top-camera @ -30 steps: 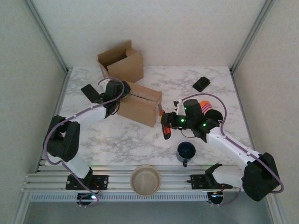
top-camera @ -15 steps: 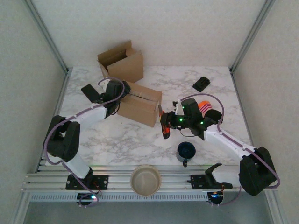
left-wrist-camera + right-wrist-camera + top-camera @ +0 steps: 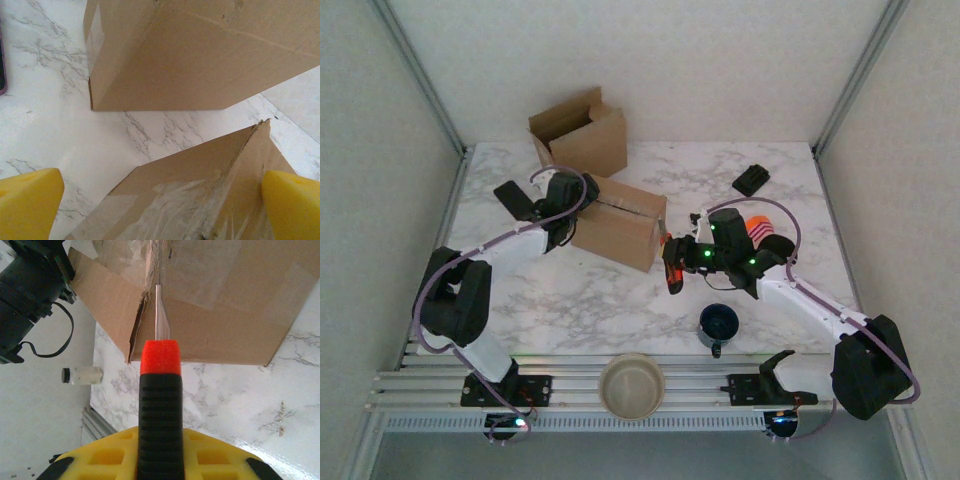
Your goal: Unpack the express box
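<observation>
While tape (image 3: 170, 200) covers the express box (image 3: 620, 222) — cutter (image 3: 159, 390) at seam.

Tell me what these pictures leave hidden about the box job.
Taped box contents: closed flaps hide them, every view.
Knife blade tip: right wrist view, lost in the box seam.
Small black object: top view, too small to identify.
Open box interior: top view, its walls block it.

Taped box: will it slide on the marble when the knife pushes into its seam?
Probably slides: the taped box sits on smooth marble, and the open left end effector isn't clamping it. Its cardboard likely flexes under the knife.
</observation>
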Robot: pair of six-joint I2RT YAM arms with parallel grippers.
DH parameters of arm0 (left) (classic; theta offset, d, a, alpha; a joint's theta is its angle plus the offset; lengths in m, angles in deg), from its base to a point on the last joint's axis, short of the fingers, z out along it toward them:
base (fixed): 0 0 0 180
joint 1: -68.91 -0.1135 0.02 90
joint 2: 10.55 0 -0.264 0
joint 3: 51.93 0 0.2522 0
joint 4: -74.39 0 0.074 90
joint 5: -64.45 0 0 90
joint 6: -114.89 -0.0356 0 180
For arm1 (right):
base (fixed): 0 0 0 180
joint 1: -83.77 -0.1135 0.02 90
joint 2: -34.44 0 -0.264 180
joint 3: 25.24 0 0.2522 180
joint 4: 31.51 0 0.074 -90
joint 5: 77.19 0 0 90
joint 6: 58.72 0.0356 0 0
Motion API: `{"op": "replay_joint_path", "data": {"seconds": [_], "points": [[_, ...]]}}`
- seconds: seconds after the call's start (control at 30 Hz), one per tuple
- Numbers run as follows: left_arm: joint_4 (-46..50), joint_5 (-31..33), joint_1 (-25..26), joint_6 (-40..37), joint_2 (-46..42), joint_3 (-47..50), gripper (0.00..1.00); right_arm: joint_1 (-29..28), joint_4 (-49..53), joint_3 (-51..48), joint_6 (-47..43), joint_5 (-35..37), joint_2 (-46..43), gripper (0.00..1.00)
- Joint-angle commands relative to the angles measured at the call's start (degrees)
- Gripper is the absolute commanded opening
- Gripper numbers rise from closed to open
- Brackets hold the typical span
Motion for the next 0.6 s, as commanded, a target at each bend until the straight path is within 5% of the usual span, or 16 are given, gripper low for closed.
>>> {"op": "replay_joint_path", "data": {"seconds": [0.0,0.57], "points": [[14.72,1.22,0.18,-1.87,5.03,3.12,1.0,0.32,-1.51,2.33,-0.23,0.57,0.62,0.0],[14.68,1.4,0.2,-2.01,4.6,3.12,1.0,0.31,-3.86,2.29,2.2,0.44,3.99,0.0]]}}
